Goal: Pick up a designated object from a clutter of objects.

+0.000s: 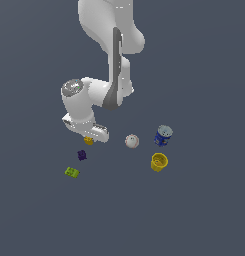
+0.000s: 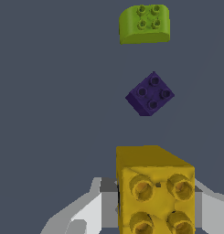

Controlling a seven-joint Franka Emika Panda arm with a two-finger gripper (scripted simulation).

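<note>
The small yellow-orange studded brick [image 1: 88, 141] sits directly under the white hand, at the exterior view's left of the clutter. In the wrist view the brick [image 2: 155, 192] fills the space between the two grey fingers [image 2: 106, 201], which press against its two sides. My gripper [image 1: 89, 138] is shut on it, low over the floor. I cannot tell whether the brick is off the floor. The hand hides the brick's top part in the exterior view.
A dark purple piece [image 1: 82, 155] [image 2: 150, 94] and a flat green brick [image 1: 71, 172] [image 2: 144, 23] lie close beyond the yellow brick. A white baseball [image 1: 132, 141], a blue can [image 1: 163, 135] and a yellow cup [image 1: 159, 162] stand to the exterior view's right.
</note>
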